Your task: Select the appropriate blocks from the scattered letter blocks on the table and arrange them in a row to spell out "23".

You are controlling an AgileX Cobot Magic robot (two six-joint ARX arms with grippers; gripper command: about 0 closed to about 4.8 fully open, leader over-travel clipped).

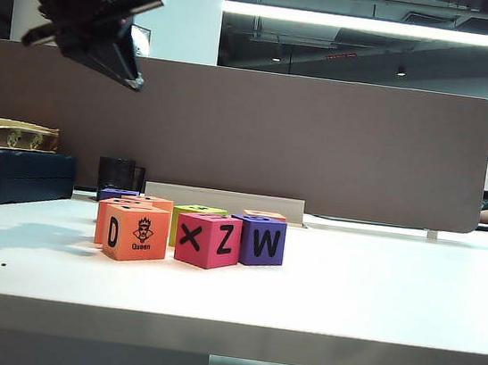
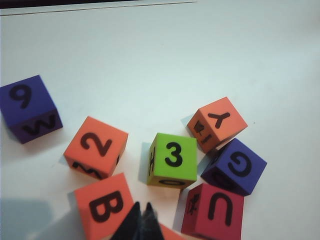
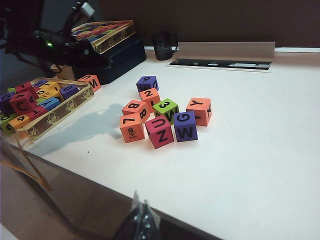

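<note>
Blocks clustered mid-table (image 3: pixel 260 165). Green "3" block (image 2: pixel 173 160) at cluster centre, upright, 3 on top. Orange "2" block (image 2: pixel 96 146) just beside it, small gap between, 2 on top. Orange "B" block (image 2: pixel 106 205) near 2 block. Orange "Y" block (image 2: pixel 217 122), purple "G" block (image 2: pixel 234 166), pink "U" block (image 2: pixel 214 210) crowd other side of 3 block. Purple "9" block (image 2: pixel 29 107) well apart from 3 block. Left gripper (image 2: pixel 141 224) above cluster, fingers closed, empty. Right gripper (image 3: pixel 141 220) off table's front edge, fingers together, empty.
</note>
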